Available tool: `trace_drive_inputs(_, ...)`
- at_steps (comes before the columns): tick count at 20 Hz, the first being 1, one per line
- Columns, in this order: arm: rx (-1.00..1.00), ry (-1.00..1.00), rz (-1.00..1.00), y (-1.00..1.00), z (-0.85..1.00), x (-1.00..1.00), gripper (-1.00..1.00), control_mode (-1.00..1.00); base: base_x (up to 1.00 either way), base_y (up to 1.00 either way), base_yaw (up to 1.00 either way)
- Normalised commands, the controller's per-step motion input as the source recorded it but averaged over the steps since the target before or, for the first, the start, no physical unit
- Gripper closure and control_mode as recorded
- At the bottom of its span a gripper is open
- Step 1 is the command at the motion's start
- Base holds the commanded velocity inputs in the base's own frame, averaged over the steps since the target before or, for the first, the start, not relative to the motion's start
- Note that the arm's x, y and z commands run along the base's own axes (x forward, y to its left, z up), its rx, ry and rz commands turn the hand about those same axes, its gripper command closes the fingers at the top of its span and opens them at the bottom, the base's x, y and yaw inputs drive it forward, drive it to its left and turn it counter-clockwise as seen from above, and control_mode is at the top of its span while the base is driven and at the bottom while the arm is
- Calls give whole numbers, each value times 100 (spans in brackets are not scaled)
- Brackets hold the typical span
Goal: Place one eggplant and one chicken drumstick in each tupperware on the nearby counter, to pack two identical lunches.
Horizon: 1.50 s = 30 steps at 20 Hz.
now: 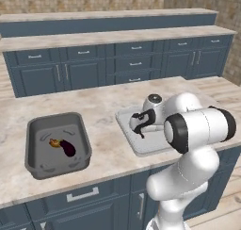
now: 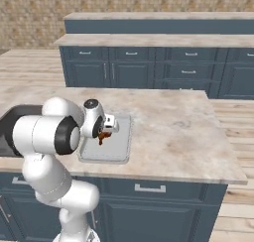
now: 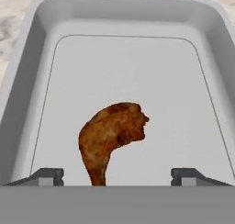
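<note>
On the beige stone counter point(image 1: 101, 106) stand both tupperware. The deep dark grey tub point(image 1: 31, 151) at the left holds a dark purple eggplant point(image 1: 69, 149) and a small brown-orange piece point(image 1: 55, 143) beside it. My gripper point(image 3: 117, 175) hangs open over the shallow pale grey tray point(image 3: 27, 81), its fingers spread wide. A browned chicken drumstick point(image 3: 112, 133) sits between and just beyond the fingertips, touched by neither, over the tray's floor; whether it rests there I cannot tell. From the right base the gripper point(image 2: 105, 131) and the drumstick point(image 2: 101, 137) show above the tray point(image 2: 124, 139).
Behind the island, stepped blue counters point(image 1: 117, 59) run along the brick wall, with wooden floor between. My own white arm point(image 1: 197, 130) blocks the tray's right half in the left base view. The counter's right half point(image 2: 183, 127) is bare stone.
</note>
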Motion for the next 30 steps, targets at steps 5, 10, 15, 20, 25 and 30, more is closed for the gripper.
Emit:
trace_drive_inputs(5,0,0,-2,-36,66,-42,-100,-100,0,0,0)
trace_drive_inputs(10,0,0,-3,-20,56,-95,-100,-100,0,0,0)
trace_drive_inputs(15,-2,0,0,0,30,-100,-100,-100,0,0,0)
trace_drive_inputs(20,-8,0,0,11,25,-100,-100,-100,0,0,0)
trace_drive_inputs(25,-8,0,0,15,19,-99,-100,-100,0,0,0)
trace_drive_inputs(30,-3,0,1,1,27,-81,-100,-100,0,0,0)
